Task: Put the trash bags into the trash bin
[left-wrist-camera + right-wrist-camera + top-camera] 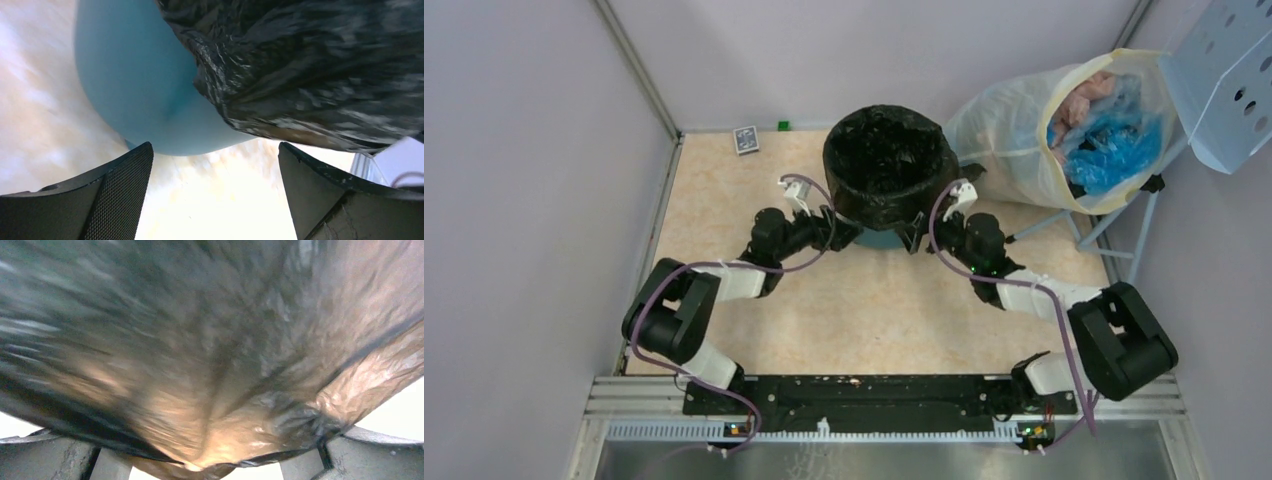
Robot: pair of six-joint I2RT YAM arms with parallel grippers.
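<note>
From above, the black trash bag (886, 165) is draping over the trash bin (879, 240), hiding its rim and nearly all its wall. In my right wrist view the bag is blurring and filling the picture, covering the tips of my right jaws. The small card (745, 139) at the far edge of the table (864, 310) is showing too small to read.

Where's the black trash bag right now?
In the top view, the black trash bag lines and drapes over the teal trash bin at the far middle of the table, with the translucent whitish sack just to its right.
</note>
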